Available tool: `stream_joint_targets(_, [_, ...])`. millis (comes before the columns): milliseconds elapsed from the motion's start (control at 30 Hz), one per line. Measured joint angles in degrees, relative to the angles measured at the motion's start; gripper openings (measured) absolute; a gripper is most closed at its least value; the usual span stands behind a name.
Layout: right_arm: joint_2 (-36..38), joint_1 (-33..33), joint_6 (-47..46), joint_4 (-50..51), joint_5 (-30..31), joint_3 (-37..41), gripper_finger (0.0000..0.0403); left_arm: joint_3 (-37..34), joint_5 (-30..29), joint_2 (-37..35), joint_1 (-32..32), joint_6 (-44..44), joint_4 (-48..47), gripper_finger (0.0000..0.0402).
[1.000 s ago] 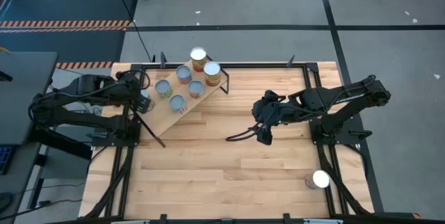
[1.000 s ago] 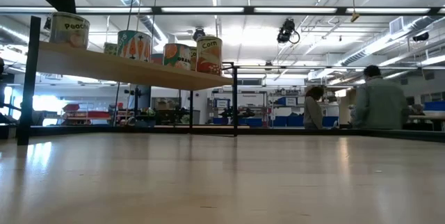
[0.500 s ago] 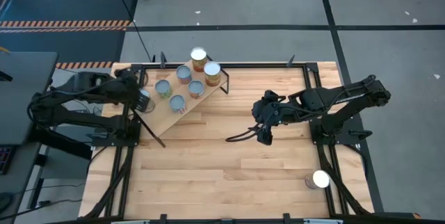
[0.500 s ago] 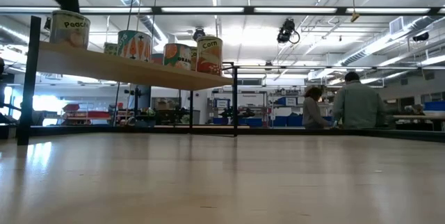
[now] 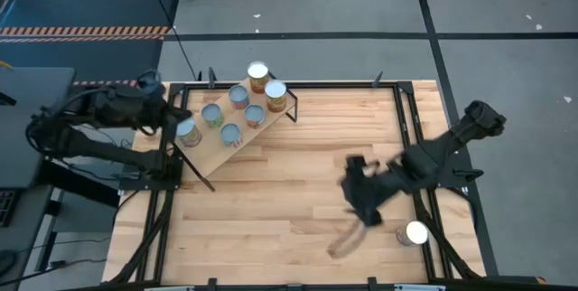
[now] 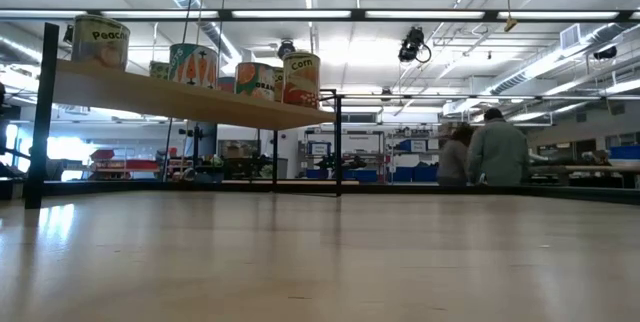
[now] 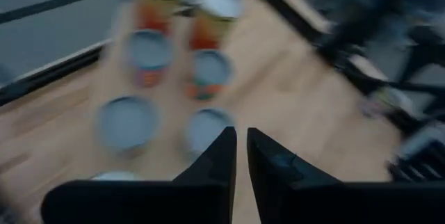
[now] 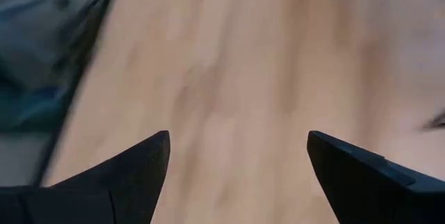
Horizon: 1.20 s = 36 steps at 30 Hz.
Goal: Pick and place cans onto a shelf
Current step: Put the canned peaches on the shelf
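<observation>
The cans point(image 5: 257, 74) have shiny metal tops and printed paper labels. The shelf point(image 5: 212, 154) is pale matt wood, the tabletop point(image 5: 271, 210) smooth planked wood with black metal rails.

— How many cans point(image 5: 258, 74) stood on the shelf point(image 5: 209, 151)?
— Seven, counted from above.
— Any elsewhere?
— One lone can point(image 5: 415, 233) sat apart on the table point(image 5: 271, 210). Eight altogether.

Floor: you see grey concrete point(image 5: 506, 20) crossed by dark lines, with hazard-striped tape point(image 5: 86, 31) at one edge.
Ceiling: long strip lights point(image 6: 430, 14) run overhead.
Background: two people point(image 6: 480, 150) stand by distant benches.
</observation>
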State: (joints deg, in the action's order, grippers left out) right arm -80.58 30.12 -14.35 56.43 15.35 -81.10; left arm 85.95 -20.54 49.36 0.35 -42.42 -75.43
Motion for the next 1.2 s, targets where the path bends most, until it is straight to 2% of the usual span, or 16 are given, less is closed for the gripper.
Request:
stream_joint_targets(133, [-0.21, 7.55, -12.34, 8.69, -5.08, 0.0, 0.0348, -6.32, 3.27, 0.04, -5.49, 2.87, 11.75, 0.0039])
stream_joint_targets(267, [-0.92, 14.66, -24.23, 16.14, -12.38, 0.0, 0.0348, -13.68, 3.57, 0.24, -12.0, 4.2, 24.55, 0.0039])
stream_joint_targets(467, [-4.46, 23.96, -39.94, 20.16, -14.47, 0.22, 0.0348, -24.96, 3.39, 0.26, -20.6, 3.95, 43.5, 0.0039])
stream_joint_targets(633, [-7.49, 28.63, -50.57, 23.67, -19.74, 0.68, 0.0348, -30.88, 3.25, 1.34, -26.98, 2.71, 55.36, 0.0039])
stream_joint_targets(767, [-6.26, 29.53, -59.48, 19.27, -24.73, 5.61, 0.0348, -32.02, 2.1, 3.15, -30.96, 1.93, 57.94, 0.0039])
stream_joint_targets(900, [-3.69, 29.82, -64.78, 14.23, -25.62, 13.09, 0.0358, -32.02, -0.47, 5.1, -33.67, -0.09, 58.06, 0.0039])
stream_joint_targets(1067, [-2.68, 29.73, -63.83, 12.34, -25.73, 17.73, 0.0391, -32.02, -1.26, 7.53, -35.59, -3.19, 58.06, 0.0039])
stream_joint_targets(1200, [-2.68, 29.73, -63.07, 12.18, -24.18, 18.55, 0.0394, -32.02, -1.9, 9.32, -36.52, -4.72, 58.04, 0.0039])
